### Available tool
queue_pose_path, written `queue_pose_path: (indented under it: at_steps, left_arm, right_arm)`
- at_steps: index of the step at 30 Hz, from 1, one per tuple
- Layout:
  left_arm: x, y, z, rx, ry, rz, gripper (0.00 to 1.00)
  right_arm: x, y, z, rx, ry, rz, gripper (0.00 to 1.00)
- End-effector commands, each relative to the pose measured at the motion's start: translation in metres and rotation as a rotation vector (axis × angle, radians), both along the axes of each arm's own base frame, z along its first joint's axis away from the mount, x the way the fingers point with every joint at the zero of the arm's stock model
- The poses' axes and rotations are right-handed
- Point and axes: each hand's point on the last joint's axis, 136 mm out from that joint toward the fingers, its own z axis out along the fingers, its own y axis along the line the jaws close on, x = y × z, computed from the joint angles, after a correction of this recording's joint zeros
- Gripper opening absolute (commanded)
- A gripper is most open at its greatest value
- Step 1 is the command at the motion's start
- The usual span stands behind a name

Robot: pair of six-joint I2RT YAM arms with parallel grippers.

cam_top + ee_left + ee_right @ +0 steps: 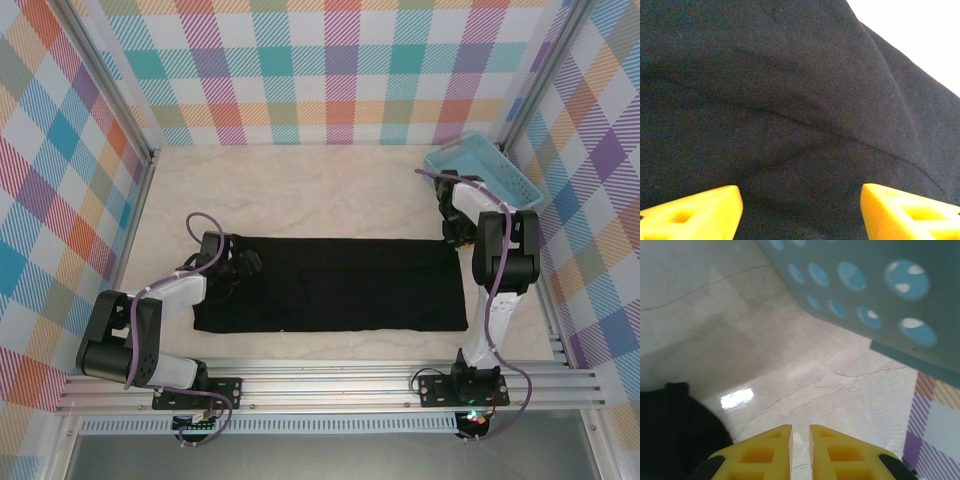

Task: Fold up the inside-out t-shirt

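Top external: high above and behind the arm bases [195, 385], looking down over the whole table [330, 195]; left wrist: very near, facing the black t-shirt [790, 100]; right wrist: low and near, facing the table, a t-shirt corner and the blue basket [880, 285], all shared with the overhead view.

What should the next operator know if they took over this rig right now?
Left gripper: open, at the left end of the t-shirt, fingers apart over the cloth, nothing pinched.
Right gripper: nearly shut and empty, above bare table by the shirt's far right corner, beside the blue basket.
Done: the shirt lies flat as a long band, apparently folded lengthwise.
Left: fold the band across into a compact stack.
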Motion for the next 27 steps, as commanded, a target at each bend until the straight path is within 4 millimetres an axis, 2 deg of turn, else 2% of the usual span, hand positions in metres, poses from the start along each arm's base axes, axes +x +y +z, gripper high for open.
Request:
queue_pose_path:
  at_steps: [1, 4, 6, 9, 13, 16, 21, 27]
  left_arm:
    - [-0.041, 0.019, -0.040, 0.051, 0.186, 0.037, 0.66]
    - [-0.040, 0.019, -0.040, 0.050, 0.187, 0.036, 0.66]
    - [-0.041, 0.018, -0.040, 0.050, 0.189, 0.033, 0.66]
    - [-0.041, 0.019, -0.040, 0.050, 0.189, 0.033, 0.66]
    - [-0.040, 0.018, -0.041, 0.048, 0.189, 0.032, 0.66]
    - [-0.040, 0.018, -0.040, 0.046, 0.187, 0.031, 0.66]
    - [-0.040, 0.017, -0.041, 0.043, 0.190, 0.026, 0.67]
    - [-0.040, 0.017, -0.041, 0.043, 0.191, 0.027, 0.66]
  right_arm:
    - [-0.006, 0.031, 0.016, 0.151, -0.086, -0.002, 0.24]
    - [-0.020, 0.056, 0.016, 0.274, -0.111, -0.002, 0.33]
    - [-0.030, 0.063, 0.012, 0.309, -0.106, -0.013, 0.38]
    - [-0.040, 0.058, 0.004, 0.283, -0.088, -0.021, 0.41]
    - [-0.040, 0.053, -0.008, 0.266, -0.063, -0.031, 0.40]
    - [-0.037, 0.037, -0.018, 0.214, -0.043, -0.062, 0.35]
    - [-0.032, 0.010, -0.021, 0.156, -0.052, -0.110, 0.24]
    - [-0.032, -0.014, -0.015, 0.101, -0.055, -0.154, 0.25]
